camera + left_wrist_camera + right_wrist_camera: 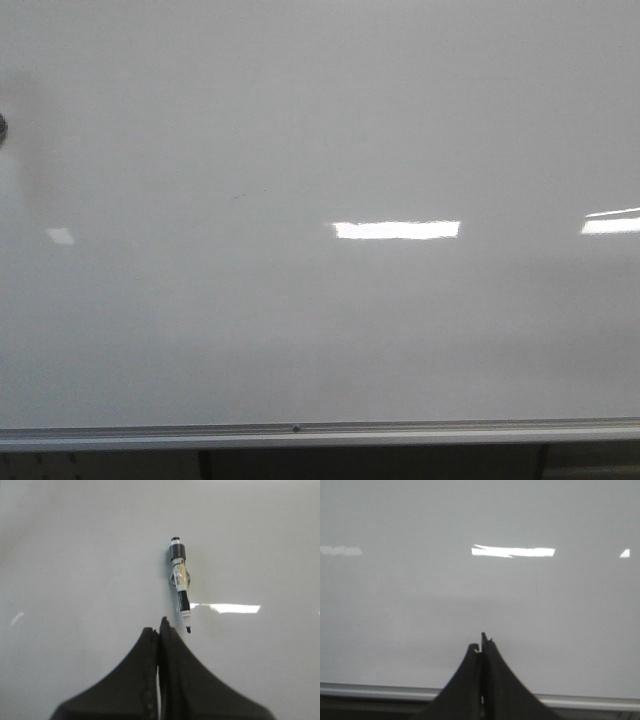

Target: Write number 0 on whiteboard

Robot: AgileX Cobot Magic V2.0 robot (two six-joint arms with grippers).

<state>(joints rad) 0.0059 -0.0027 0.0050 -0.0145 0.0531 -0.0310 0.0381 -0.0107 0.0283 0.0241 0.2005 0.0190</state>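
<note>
Glossy white-grey whiteboard fills every view, smooth and blank apart from bright rectangular glare patches; no drawn 0 shows on it. Its silver aluminium frame runs along the near edge. Both black, tapered grippers, left and right, have their fingers pressed together, holding nothing. A slim cylindrical marker, black-capped with a bare tip, lies just beyond the left gripper, apart from it.

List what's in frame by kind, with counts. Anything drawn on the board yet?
Whiteboard: 1
Marker: 1, uncapped, lying on the board, not held
Grippers: 2, left gripper and right gripper, both shut and empty
Drawn 0: 0, board still blank apart from glare
Total: 4
</note>
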